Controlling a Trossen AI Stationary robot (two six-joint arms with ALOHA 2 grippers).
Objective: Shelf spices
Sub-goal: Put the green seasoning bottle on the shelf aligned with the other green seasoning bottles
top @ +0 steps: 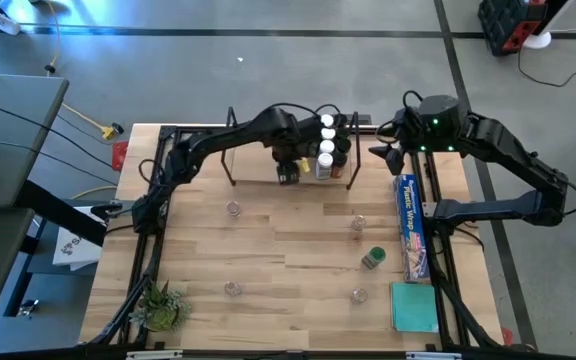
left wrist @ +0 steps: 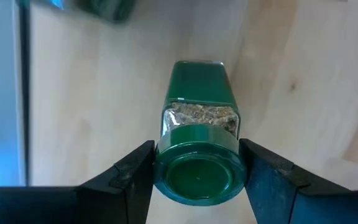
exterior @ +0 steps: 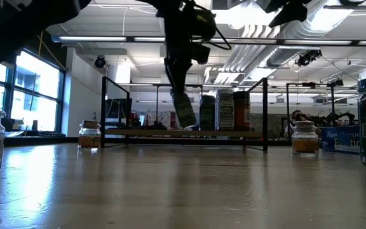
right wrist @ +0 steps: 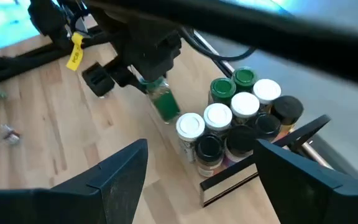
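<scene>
Gripping a green-lidded spice jar by its lid, the left gripper hangs tilted over the shelf — just beside the cluster of jars standing there; the right gripper waits spread wide — near the shelf's end.

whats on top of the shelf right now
A cluster of spice jars stands at one end of the shelf, with white, green and dark lids. The left hand holds a green-lidded jar beside them. Their labels are mostly hidden.
</scene>
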